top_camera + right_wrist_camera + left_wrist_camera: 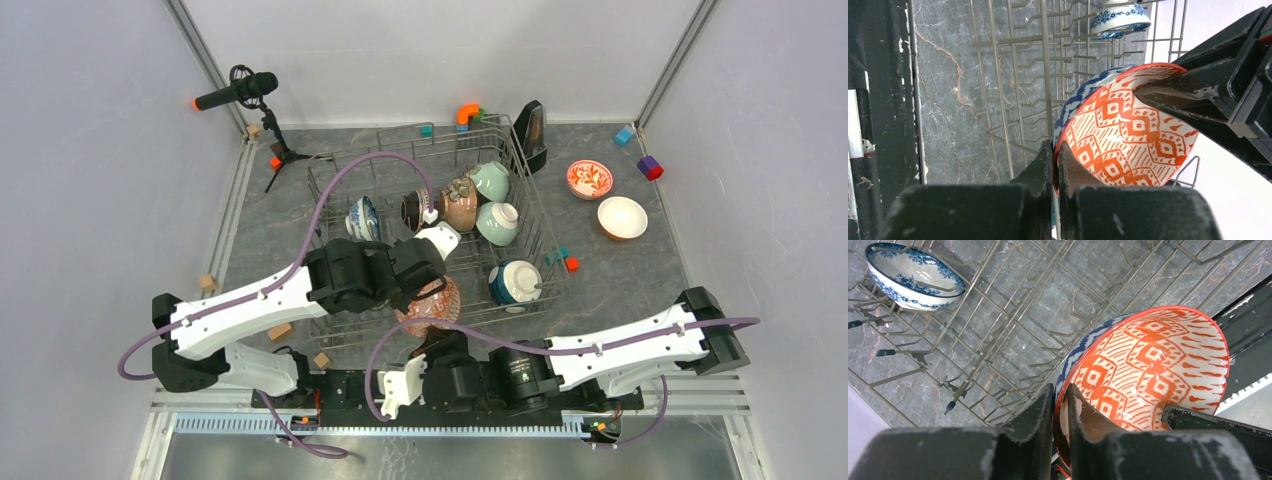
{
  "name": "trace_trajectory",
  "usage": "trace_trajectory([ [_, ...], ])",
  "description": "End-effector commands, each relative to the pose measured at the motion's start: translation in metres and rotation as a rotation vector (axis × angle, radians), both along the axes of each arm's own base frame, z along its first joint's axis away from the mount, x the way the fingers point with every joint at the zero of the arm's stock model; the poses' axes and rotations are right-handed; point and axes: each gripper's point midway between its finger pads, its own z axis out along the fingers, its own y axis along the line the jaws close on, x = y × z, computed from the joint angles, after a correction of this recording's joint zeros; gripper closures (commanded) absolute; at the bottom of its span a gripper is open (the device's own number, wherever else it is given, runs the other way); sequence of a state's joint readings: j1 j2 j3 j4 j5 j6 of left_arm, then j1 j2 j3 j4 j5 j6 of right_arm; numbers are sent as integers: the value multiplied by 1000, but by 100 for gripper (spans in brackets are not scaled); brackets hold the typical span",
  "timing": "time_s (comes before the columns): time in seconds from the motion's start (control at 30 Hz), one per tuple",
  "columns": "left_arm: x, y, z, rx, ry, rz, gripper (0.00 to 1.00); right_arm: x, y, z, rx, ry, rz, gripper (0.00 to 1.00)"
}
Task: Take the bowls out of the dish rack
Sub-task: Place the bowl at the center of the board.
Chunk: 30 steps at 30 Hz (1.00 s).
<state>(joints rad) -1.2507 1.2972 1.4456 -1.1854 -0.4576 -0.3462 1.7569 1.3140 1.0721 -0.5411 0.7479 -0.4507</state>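
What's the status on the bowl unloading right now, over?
Both shut on the red-lattice bowl rim: left end effector, right end effector. Bowl at dish rack near edge. No obstruction seen.

On the table (640, 280), the rack (395, 185) holds bowls (489, 181), one bowl (432, 305) at its near edge; two bowls (589, 179) lie right of it, a microphone (236, 92) behind-left.
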Motion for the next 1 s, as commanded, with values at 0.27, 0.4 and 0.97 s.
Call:
trace_trajectory([
  [0.27, -2, -6, 2, -31, 5, -20, 98, 3, 3, 19, 69, 0, -39, 97],
  [0.4, -4, -9, 6, -71, 6, -15, 98, 2, 3, 17, 77, 21, -44, 72],
  [0.97, 29, 31, 46, -346, -121, 293, 98, -16, 22, 147, 662, 325, -142, 2],
])
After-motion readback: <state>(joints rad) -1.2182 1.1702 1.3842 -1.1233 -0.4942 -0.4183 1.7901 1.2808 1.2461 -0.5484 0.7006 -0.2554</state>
